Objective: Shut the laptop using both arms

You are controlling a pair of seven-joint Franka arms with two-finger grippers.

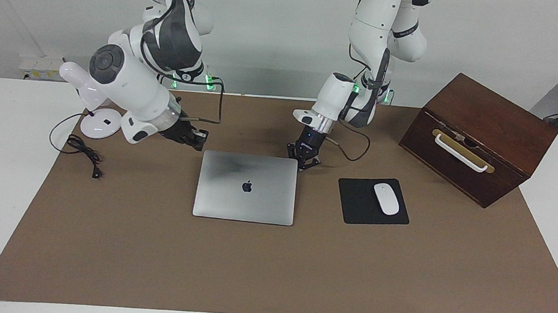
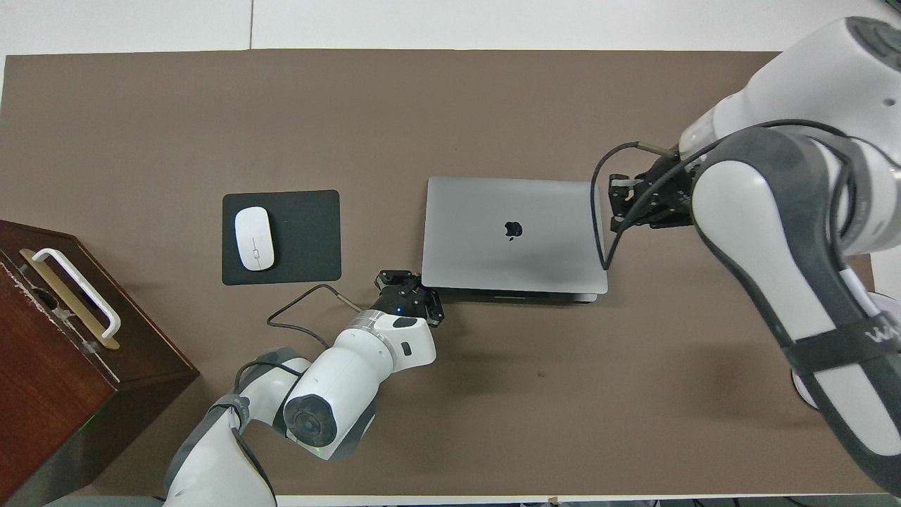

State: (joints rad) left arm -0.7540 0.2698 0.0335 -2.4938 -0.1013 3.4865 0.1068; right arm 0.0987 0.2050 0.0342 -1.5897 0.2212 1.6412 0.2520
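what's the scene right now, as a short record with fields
laptop: closed, lid flat, logo up, on the brown mat
left gripper: shut, low at the laptop's corner nearest the robots, on the mouse pad side
right gripper: shut, in the air, off the laptop, over the mat toward the lamp
mouse: on the mouse pad, beside the laptop
lamp: right arm's end
wooden box: left arm's end

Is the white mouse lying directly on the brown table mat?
No, the white mouse lies on the black mouse pad, beside the closed laptop.
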